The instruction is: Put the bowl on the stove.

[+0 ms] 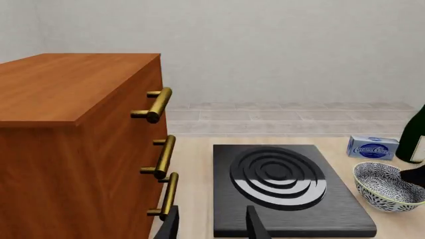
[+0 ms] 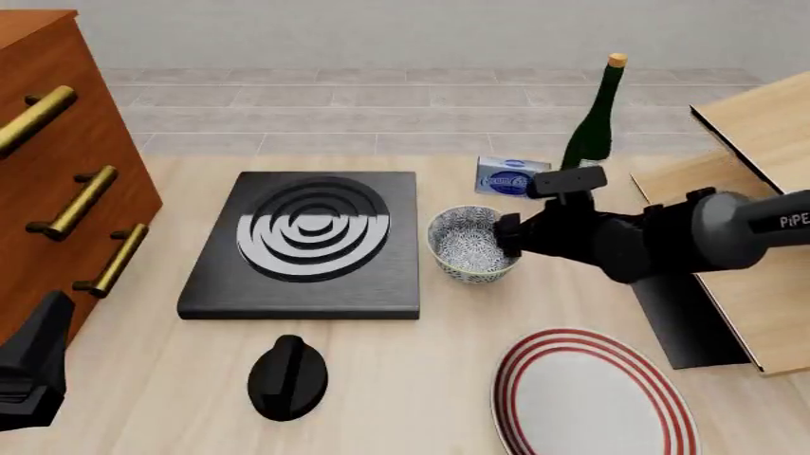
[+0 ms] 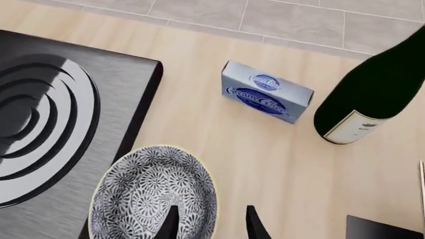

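Note:
The speckled blue-grey bowl stands on the table just right of the stove, a black slab with a silver ring burner. My right gripper is open at the bowl's right rim. In the right wrist view one finger is over the inside of the bowl and the other is outside it. The stove's edge shows beside the bowl. My left gripper is open and empty at the near left. Its wrist view shows the stove and the bowl.
A wooden drawer cabinet with brass handles stands at the left. A black knob and a red-ringed white plate lie near the front. A cream cheese box and a dark bottle stand behind the bowl. A wooden shelf unit is at the right.

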Motion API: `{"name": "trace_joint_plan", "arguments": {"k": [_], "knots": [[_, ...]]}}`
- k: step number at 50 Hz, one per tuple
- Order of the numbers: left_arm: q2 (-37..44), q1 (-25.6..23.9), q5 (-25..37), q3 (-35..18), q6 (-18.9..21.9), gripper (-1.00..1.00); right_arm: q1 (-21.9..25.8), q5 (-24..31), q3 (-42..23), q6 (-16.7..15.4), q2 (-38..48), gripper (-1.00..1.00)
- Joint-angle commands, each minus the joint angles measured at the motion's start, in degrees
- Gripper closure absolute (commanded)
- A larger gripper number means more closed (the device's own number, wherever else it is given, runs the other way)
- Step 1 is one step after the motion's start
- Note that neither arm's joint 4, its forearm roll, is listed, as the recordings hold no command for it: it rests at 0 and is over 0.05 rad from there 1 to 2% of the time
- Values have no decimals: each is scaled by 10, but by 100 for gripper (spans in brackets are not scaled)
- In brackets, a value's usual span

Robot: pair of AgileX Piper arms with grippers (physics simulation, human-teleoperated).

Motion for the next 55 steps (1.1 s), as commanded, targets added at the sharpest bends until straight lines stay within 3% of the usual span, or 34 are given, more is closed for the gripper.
{"name": "trace_joint_plan", "arguments": {"k": [1,45,46,55], "knots": [[0,0,0,0,0,-100,3,-13,-8,6,30,-100],[0,0,0,0,0,-100,5,-41,-10,33,78,-100],[0,0,0,0,0,-100,5,-42,-8,34,75,100],[0,0,0,0,0,-100,4,-40,-6,31,64,100]]}}
